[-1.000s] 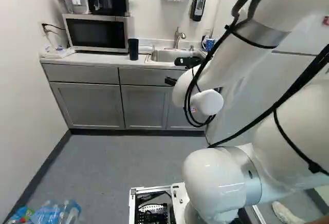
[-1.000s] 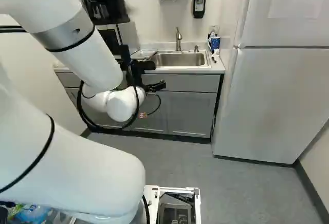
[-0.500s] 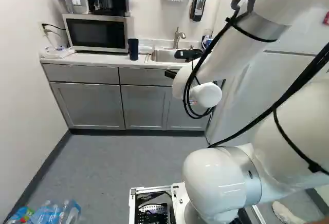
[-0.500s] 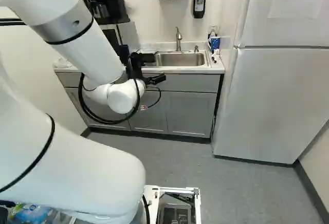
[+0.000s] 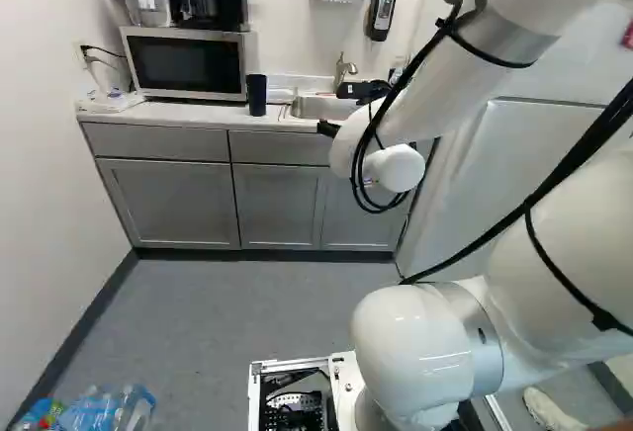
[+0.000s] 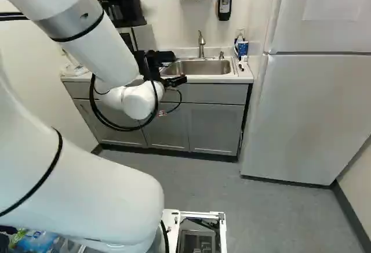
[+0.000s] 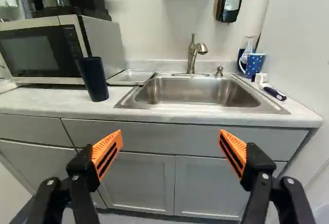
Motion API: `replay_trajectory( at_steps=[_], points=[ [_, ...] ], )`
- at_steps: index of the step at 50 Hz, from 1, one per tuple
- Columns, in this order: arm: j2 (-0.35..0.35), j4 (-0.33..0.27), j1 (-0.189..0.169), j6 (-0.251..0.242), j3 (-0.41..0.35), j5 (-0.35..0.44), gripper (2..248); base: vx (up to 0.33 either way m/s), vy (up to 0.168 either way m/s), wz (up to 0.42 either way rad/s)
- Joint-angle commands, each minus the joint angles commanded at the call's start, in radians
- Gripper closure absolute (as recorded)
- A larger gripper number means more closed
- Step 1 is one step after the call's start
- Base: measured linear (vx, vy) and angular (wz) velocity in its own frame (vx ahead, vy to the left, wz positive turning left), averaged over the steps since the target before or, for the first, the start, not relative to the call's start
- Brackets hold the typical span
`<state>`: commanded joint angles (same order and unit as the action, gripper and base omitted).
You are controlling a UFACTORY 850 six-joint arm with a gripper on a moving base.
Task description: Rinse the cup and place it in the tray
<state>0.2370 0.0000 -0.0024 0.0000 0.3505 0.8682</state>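
My gripper [image 6: 175, 81] hangs in front of the counter, near the sink's front edge in the right base view. In the wrist view the gripper [image 7: 171, 137] is open, its two orange-padded fingers wide apart with nothing between them. A dark blue cup [image 7: 93, 79] stands upright on the counter, ahead of the gripper and left of the sink; the left base view also shows this cup [image 5: 257, 95]. Behind and beside it lies a shallow metal tray [image 7: 131, 76], between microwave and sink. The steel sink [image 7: 198, 91] has a faucet [image 7: 193, 54] at its back.
A microwave [image 7: 36, 50] stands beyond the cup. Right of the sink are a blue dotted mug [image 7: 254, 64] and a brush [image 7: 274, 93]. Cabinet fronts [image 7: 139, 180] lie below the counter, and a fridge [image 6: 307, 114] stands to the right. Bottles [image 5: 109, 409] are at the left base view's lower left.
The forearm's end and gripper have risen in both base views, from before the cabinet fronts to about counter height. The base, cup and tray have not moved.
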Motion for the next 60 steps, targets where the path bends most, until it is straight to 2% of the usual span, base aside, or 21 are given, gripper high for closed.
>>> replay_trajectory(
  at_steps=[60],
  points=[
    [-0.018,0.000,0.025,0.000,0.152,-0.127,3,0.000,0.000,0.000]
  ],
)
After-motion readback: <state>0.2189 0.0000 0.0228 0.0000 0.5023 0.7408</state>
